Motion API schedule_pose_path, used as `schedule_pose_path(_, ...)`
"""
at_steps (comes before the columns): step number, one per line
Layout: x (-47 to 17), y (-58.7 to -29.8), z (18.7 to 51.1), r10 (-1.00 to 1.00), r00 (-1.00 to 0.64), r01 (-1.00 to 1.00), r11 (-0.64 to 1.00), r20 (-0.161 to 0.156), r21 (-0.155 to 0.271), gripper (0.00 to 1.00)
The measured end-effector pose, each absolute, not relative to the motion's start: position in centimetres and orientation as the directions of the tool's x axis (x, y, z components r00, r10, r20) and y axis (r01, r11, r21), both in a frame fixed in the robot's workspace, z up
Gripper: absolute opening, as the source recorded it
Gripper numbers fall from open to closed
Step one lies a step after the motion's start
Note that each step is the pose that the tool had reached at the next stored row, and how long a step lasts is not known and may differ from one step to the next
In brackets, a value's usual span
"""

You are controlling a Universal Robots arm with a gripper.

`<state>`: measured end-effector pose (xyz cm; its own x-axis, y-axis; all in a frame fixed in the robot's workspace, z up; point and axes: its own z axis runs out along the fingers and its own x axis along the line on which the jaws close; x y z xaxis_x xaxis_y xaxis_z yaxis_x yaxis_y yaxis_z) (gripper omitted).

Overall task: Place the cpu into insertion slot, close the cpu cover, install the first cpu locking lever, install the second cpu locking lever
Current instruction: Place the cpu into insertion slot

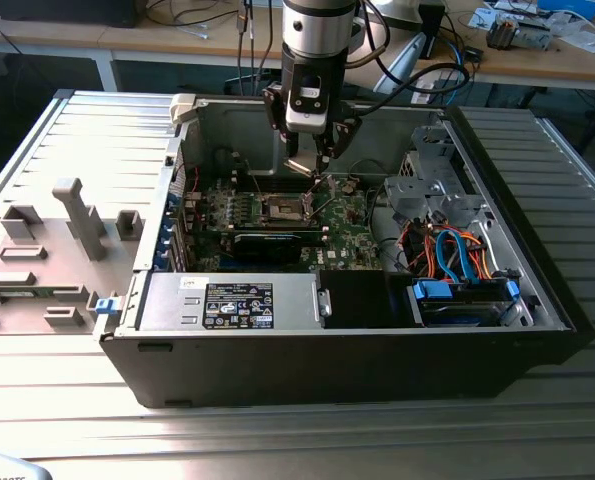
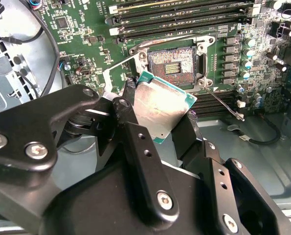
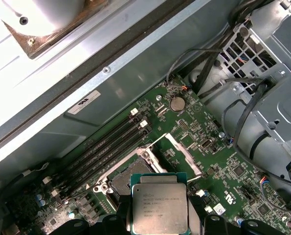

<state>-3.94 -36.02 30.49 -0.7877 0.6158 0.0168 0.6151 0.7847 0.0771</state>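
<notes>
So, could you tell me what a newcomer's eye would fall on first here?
The silver cpu, clamped tilted in the black gripper, stands out close to the open insertion slot on the green motherboard. Beside the slot, the cpu cover stands flipped up. In the exterior view, the arm reaches down into an open computer case.

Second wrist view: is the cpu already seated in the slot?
No, the cpu sits gripped in the jaws, apart from the bare slot.
</notes>
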Motion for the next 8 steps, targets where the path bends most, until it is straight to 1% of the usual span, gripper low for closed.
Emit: schedule_pose_path(8, -3.94, -36.02, 30.49, 0.619, -0.785, 0.618, 0.782, 0.017, 0.077, 0.55)
